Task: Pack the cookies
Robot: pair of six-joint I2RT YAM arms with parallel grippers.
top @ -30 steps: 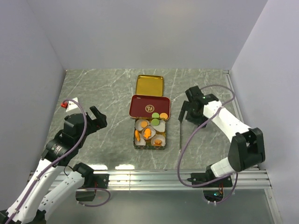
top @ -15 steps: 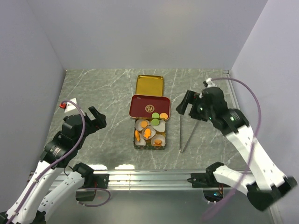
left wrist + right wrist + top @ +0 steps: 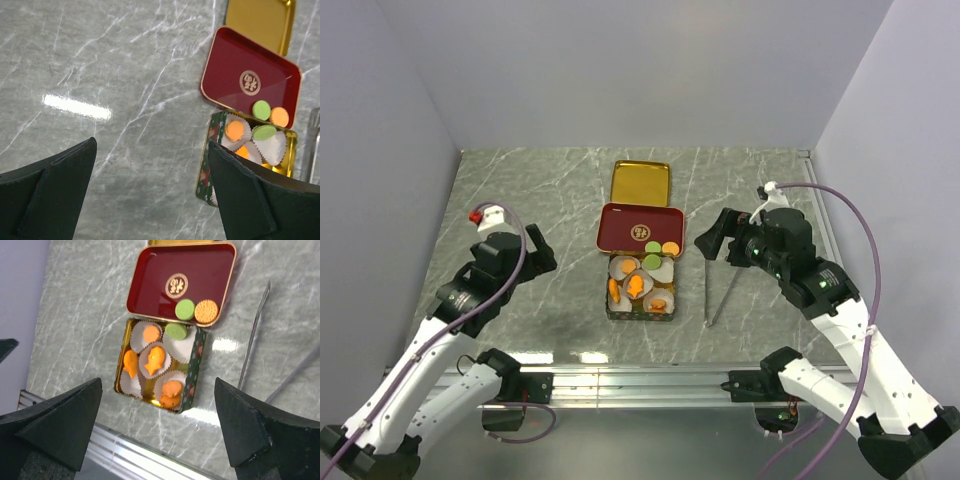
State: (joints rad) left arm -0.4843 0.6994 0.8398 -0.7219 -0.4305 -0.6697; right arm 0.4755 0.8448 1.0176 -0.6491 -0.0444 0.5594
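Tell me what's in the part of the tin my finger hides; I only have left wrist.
Observer: Right wrist shows two orange fish-shaped cookies side by side in the tin.
Operator: Shiny thing at my right edge?
Observer: Metal tongs, lying flat on the table right of the tin.
Operator: And the other arm?
Observer: The right gripper is open and empty, in the air near the tongs' far end.

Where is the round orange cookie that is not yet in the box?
In the top view, the round orange cookie lies in the near right corner of the red tray, beside a green cookie, just behind the open box.
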